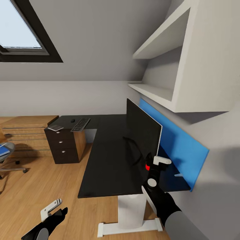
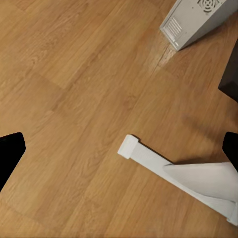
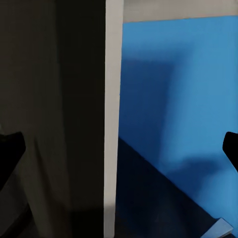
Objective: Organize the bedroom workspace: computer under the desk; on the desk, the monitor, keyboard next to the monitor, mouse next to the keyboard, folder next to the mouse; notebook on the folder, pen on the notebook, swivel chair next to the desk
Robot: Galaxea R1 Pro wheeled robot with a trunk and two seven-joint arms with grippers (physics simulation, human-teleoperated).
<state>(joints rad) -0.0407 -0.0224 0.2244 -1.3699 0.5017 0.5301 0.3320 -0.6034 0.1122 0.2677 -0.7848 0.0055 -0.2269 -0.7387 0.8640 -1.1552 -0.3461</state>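
The black monitor stands on the black desk, seen nearly edge-on. My right gripper is at its near edge, open; in the right wrist view the monitor's white rim runs between the two spread fingertips, with no contact visible. At the desk's far end lie the keyboard and a small dark mouse. A grey notebook rests on the drawer unit. The swivel chair at far left carries the blue folder. My left gripper hangs open above the floor. The white computer sits on the floor.
A blue panel lines the wall behind the desk, under white shelves. The desk's white foot reaches across the wooden floor. A dark drawer unit and a wooden dresser stand at the far left.
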